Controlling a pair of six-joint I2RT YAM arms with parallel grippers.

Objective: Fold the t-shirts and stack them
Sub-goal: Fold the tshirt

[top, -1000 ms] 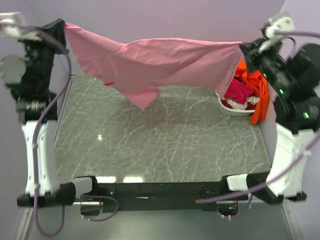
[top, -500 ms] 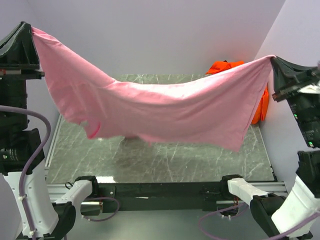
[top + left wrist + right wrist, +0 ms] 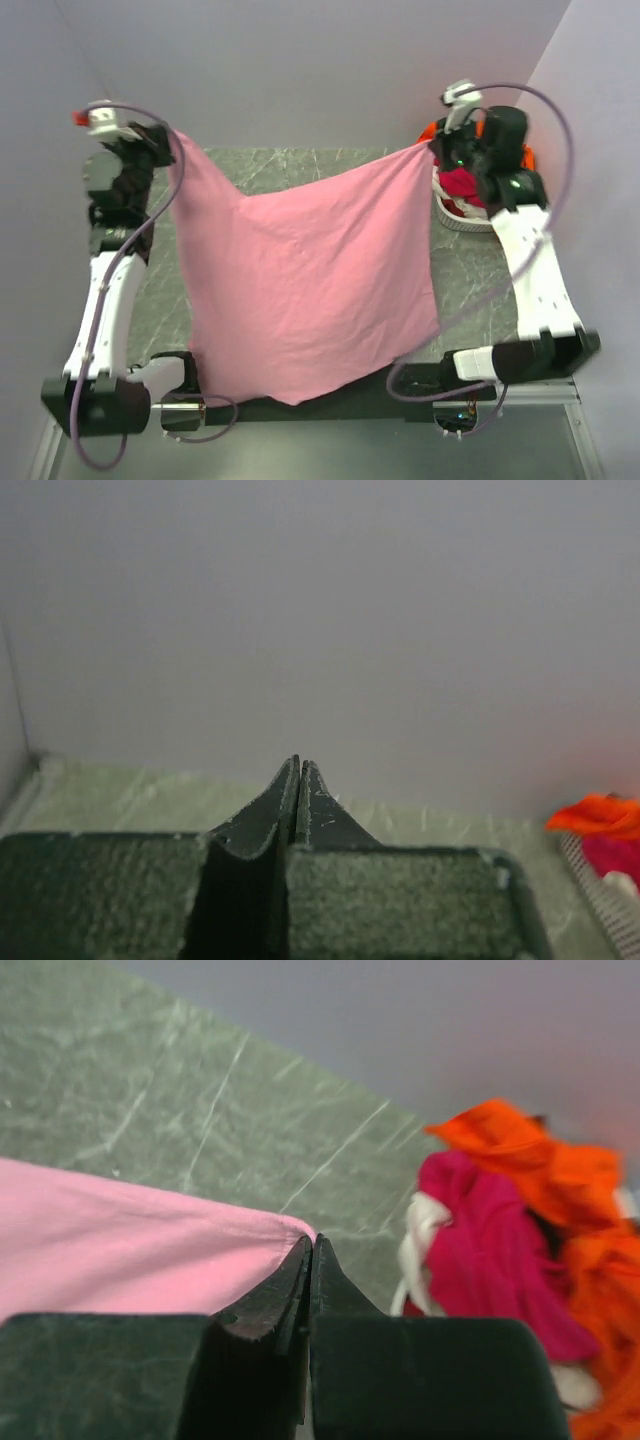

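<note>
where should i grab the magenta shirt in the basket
Pinch the raised upper fold of the magenta shirt, coming from above: it lies bunched in the basket, orange shirt beside it, so that fold looks exposed while its edges are hidden.

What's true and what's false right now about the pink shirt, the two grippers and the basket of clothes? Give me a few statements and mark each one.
1. The pink shirt hangs spread between the left gripper and the right gripper. True.
2. The right gripper is open. False: its jaws are shut on a corner of the pink shirt.
3. The magenta shirt lies folded flat on the table. False: it is bunched in the white basket with the orange shirt.
4. The white basket stands at the table's far right corner. True.
</note>
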